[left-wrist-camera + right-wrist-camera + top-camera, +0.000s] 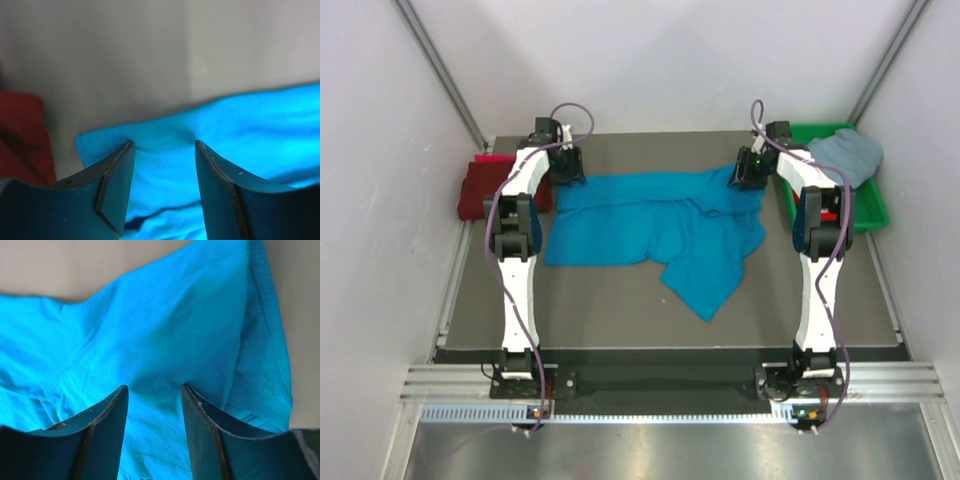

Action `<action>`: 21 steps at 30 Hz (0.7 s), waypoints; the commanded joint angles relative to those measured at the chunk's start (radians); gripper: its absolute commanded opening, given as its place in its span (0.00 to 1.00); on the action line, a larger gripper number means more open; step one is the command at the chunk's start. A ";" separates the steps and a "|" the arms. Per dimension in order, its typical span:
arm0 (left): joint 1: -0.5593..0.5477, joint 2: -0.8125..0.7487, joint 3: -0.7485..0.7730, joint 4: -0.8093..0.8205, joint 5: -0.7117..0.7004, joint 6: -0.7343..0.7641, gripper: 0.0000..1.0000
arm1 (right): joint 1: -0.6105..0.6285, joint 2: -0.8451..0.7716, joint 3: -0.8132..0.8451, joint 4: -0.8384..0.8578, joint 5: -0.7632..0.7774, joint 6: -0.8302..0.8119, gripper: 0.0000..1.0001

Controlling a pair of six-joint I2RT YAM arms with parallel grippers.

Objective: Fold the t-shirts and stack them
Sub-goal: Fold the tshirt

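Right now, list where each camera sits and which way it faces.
Top external: above and behind the robot, looking down on the table; the left arm and right arm show, with the turquoise t-shirt, maroon t-shirt and green bin.
Left wrist: on the left arm, facing the shirt's edge; the left hand shows, jaws apart.
Right wrist: on the right arm, facing down onto the shirt; the right hand shows, jaws apart.
Shared: all three see the turquoise t-shirt; top and left wrist also see the maroon one.

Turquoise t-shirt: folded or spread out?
Spread, not neatly folded: the turquoise t-shirt lies rumpled across the table, one flap trailing toward the near edge.
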 commanded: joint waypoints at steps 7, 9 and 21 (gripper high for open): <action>-0.004 0.160 0.160 0.071 -0.063 0.057 0.58 | -0.026 0.110 0.124 0.007 0.087 -0.035 0.49; -0.005 0.171 0.177 0.094 -0.075 0.065 0.58 | -0.060 0.118 0.137 0.004 0.109 -0.041 0.49; -0.018 0.212 0.230 0.183 -0.118 0.071 0.58 | -0.083 0.167 0.268 0.023 0.158 -0.127 0.52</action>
